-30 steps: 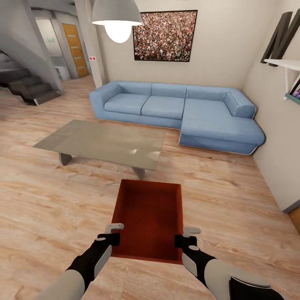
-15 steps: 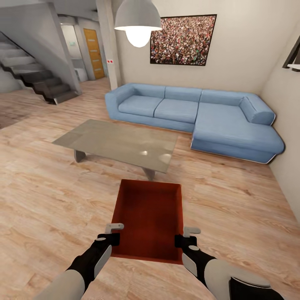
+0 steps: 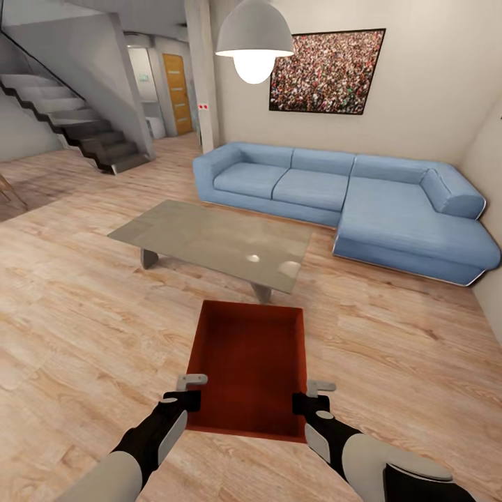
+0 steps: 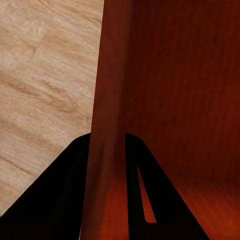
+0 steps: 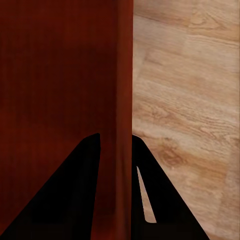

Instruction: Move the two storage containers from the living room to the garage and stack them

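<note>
An orange-red open-top storage container (image 3: 249, 366) hangs level in front of me above the light wood-plank floor of the living room. My left gripper (image 3: 189, 388) is shut on its left wall, near the closer corner. My right gripper (image 3: 312, 392) is shut on its right wall. In the left wrist view the thin red wall (image 4: 107, 120) runs between two dark fingers (image 4: 65, 195). The right wrist view shows the same clamp on the other wall (image 5: 122, 120) with its fingers (image 5: 75, 195) on either side.
A low grey coffee table (image 3: 213, 240) stands just beyond the container. Behind it is a blue corner sofa (image 3: 348, 199) against the beige wall. Stairs (image 3: 77, 125) rise at the far left, beside a passage with a wooden door (image 3: 178, 94). A pendant lamp (image 3: 254, 42) hangs overhead.
The whole view has swung to the left: sofa and table have shifted right in the picture and more of the stairs shows. Both grippers and the container keep their places relative to me.
</note>
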Controlling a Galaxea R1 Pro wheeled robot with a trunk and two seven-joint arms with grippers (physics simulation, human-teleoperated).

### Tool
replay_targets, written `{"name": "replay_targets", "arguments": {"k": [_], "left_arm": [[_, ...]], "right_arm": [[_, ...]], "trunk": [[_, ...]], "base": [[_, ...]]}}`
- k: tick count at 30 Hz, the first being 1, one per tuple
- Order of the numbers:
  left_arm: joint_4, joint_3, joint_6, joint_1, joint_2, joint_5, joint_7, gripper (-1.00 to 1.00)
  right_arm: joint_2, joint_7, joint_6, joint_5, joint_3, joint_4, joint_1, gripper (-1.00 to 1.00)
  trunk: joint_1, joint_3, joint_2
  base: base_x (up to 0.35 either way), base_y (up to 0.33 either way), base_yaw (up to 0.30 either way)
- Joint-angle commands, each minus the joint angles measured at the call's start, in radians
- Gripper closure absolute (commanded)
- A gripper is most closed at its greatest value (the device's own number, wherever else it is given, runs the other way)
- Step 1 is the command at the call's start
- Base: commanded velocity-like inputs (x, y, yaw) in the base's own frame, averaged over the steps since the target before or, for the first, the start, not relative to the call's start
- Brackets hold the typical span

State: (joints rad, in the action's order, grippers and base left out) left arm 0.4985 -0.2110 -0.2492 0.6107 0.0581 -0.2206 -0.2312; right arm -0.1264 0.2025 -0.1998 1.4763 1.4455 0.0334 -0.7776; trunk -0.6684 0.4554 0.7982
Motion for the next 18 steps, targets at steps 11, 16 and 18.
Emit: {"name": "replay_targets", "arguments": {"k": [11,16,18], "left_arm": [[0.066,0.051,-0.006,0.001,-0.021,-0.002,-0.014,1.00],[0.066,0.051,-0.006,0.001,-0.021,-0.002,-0.014,1.00],[0.066,0.051,-0.006,0.001,-0.021,-0.002,-0.014,1.00]], "right_arm": [[0.011,0.003,0.010,0.009,0.036,-0.020,0.000,1.00],[0.012,0.003,0.008,0.009,0.036,-0.020,0.000,1.00],[0.011,0.003,0.008,0.009,0.036,-0.020,0.000,1.00]], "trunk": [[0.000,0.001,0.001],[0.000,0.001,0.001],[0.000,0.001,0.001]], "base": [[0.000,0.000,0.002],[0.000,0.000,0.000],[0.000,0.000,0.000]]}}
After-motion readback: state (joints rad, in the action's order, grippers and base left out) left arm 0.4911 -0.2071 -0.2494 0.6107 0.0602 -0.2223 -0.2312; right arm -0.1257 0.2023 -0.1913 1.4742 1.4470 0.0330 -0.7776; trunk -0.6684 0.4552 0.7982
